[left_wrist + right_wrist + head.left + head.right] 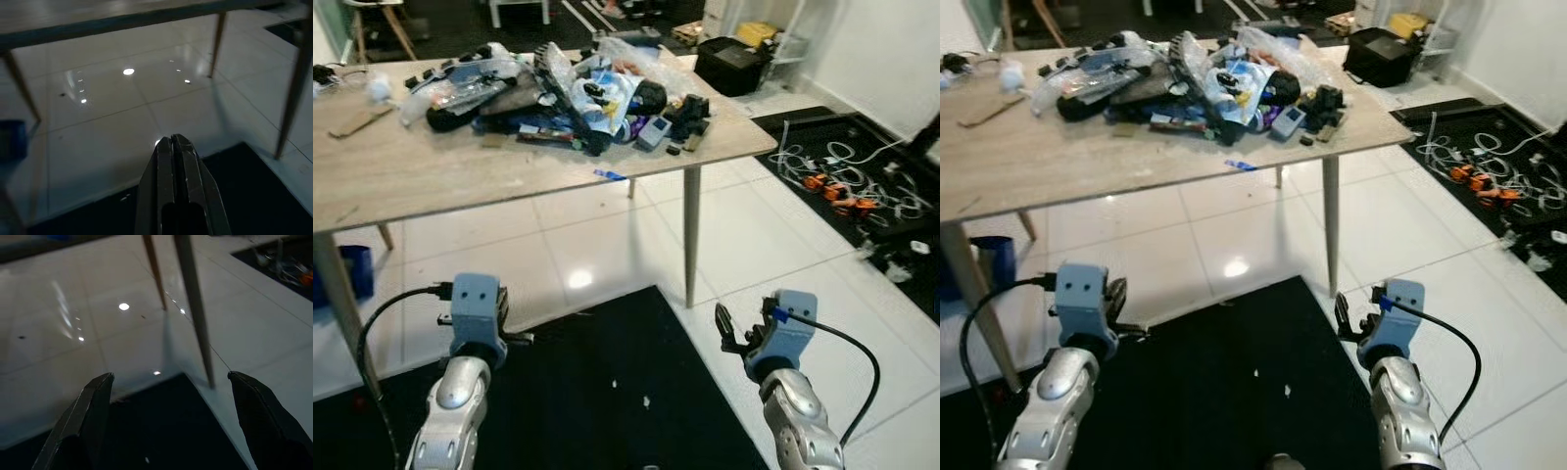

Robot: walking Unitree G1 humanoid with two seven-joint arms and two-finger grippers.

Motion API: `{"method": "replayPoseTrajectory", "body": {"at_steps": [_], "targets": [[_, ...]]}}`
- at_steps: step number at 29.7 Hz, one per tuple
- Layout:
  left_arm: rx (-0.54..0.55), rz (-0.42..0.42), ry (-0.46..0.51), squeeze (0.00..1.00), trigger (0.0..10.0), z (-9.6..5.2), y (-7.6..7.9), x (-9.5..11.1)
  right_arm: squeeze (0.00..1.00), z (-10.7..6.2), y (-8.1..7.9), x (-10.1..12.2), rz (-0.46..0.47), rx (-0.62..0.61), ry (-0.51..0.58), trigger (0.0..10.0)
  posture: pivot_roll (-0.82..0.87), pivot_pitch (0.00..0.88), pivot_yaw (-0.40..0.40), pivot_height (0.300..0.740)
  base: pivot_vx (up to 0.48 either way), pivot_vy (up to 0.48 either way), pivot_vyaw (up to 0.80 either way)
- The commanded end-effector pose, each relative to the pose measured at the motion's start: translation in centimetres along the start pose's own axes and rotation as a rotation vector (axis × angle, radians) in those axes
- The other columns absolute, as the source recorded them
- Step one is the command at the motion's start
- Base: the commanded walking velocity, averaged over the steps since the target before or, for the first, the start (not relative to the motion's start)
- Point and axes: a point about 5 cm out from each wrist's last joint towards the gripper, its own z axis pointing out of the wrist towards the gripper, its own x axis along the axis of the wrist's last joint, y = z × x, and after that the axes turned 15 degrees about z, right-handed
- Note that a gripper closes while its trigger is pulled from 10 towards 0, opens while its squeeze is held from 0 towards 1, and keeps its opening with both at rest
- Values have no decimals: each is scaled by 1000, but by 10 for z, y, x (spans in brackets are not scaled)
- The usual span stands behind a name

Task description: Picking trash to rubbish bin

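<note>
We stand before a wooden desk (431, 166) on slim legs, both arms held low in front of us over a black mat (607, 392) on the white tiled floor (754, 245). Our left gripper (172, 139) has its fingers pressed flat together, with nothing between them; it points at the floor under the desk. Our right gripper (168, 382) has its fingers spread wide apart and empty, aimed at the nearest desk leg (691, 235) where the mat's edge meets the tiles.

The trash (568, 93) lies in a heap on the far half of the desk, toward our right: clear plastic bags, black pieces, a blue-and-white wrapper and small dark blocks at the heap's right end. A brown scrap of card (357, 119) sits apart at the desk's left. A small blue scrap (610, 175) rests at the near edge.

On the floor to our left, a blue container (342, 274) stands behind a desk leg. To our right, white cables and orange parts (842, 186) lie tangled on a dark mat. A black case (734, 64) sits beyond the desk.
</note>
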Motion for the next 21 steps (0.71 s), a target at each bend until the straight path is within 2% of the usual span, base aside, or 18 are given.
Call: {"method": "replayPoseTrajectory", "body": {"at_steps": [1, 4, 8, 10, 14, 15, 18, 21], "targets": [[36, -29, 10, 0, 10000, 0, -3, 3, 0, 2, -4, 10, -18, 26, 46, 10000, -21, 147, -26, 740, 0, 0, 0], [77, -42, 54, 0, 10000, 5, -7, 16, 0, 9, -14, 30, -40, 72, 130, 10000, -21, 147, -26, 740, 0, 0, 0], [90, -52, 77, 0, 10000, 7, -9, 23, 0, 13, -17, 38, -48, 90, 154, 10000, -22, 140, -35, 740, 0, 0, 0], [93, -69, 123, 0, 10000, 11, -11, 36, 0, 19, -27, 50, -78, 145, 180, 10000, -28, 128, -40, 740, 0, 0, 0], [102, -75, 142, 0, 10000, 14, -12, 42, 0, 20, -33, 53, -91, 184, 182, 10000, -23, 120, -42, 740, 0, 0, 0], [98, -66, 161, 0, 10000, 15, -12, 46, 0, 20, -36, 54, -122, 214, 182, 10000, -23, 118, -42, 740, 0, 0, 0], [99, -64, 165, 0, 10000, 15, -13, 48, 0, 21, -39, 55, -142, 231, 181, 10000, -23, 118, -42, 740, 0, 0, 0], [106, -59, 174, 0, 10000, 15, -14, 51, 0, 22, -43, 57, -151, 248, 187, 10000, -22, 119, -43, 740, 269, 0, 0]]}}
